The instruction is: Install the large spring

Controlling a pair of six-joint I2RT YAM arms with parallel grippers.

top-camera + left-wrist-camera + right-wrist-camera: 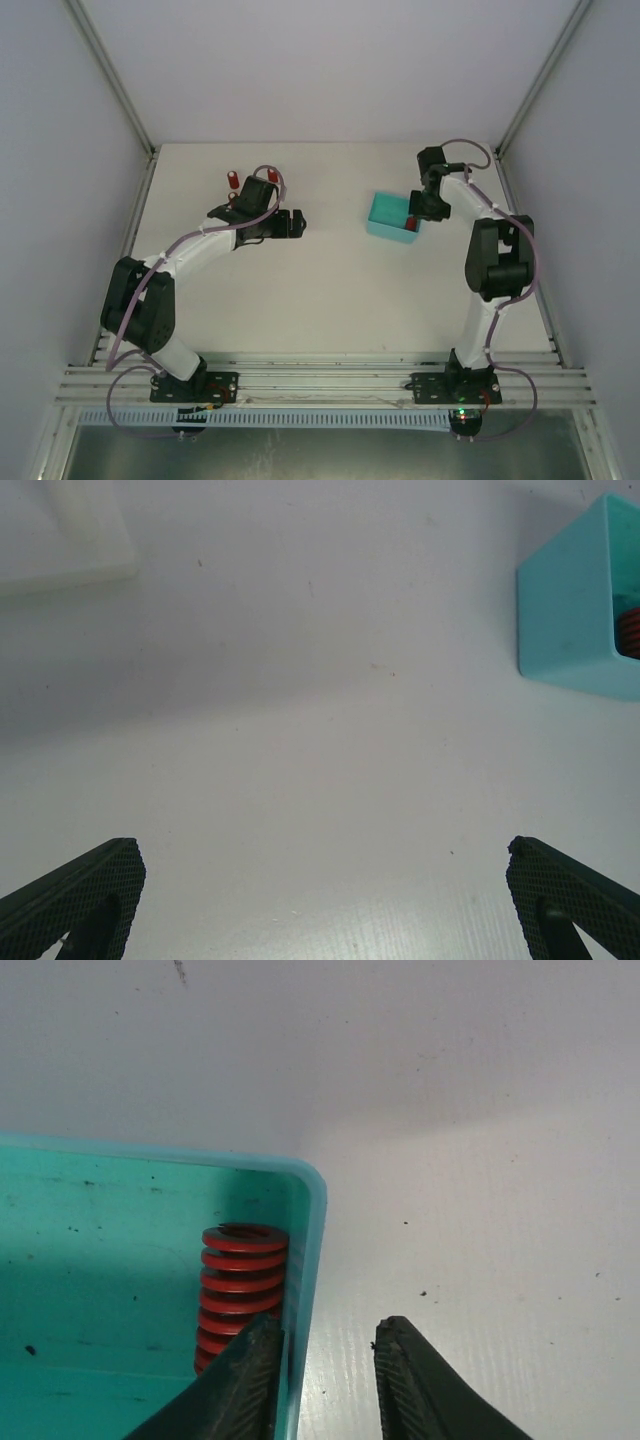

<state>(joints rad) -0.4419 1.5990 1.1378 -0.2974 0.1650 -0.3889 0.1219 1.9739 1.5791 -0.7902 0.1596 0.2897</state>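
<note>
A large red spring [240,1285] lies in the corner of a teal bin [120,1260], against its right wall. My right gripper [325,1360] is open and straddles that wall: the left finger [245,1385] is inside the bin over the spring's near end, and the right finger [420,1380] is outside over the table. In the top view the bin [385,210] is at centre right with the right gripper [415,215] at its right end. My left gripper [325,880] is wide open and empty over bare table. The bin [575,610] and spring [630,630] show at its far right.
Three small red upright pieces [232,180] stand behind the left wrist near a black fixture [222,212]. White walls and metal frame posts enclose the table. A white block [70,530] shows at the top left of the left wrist view.
</note>
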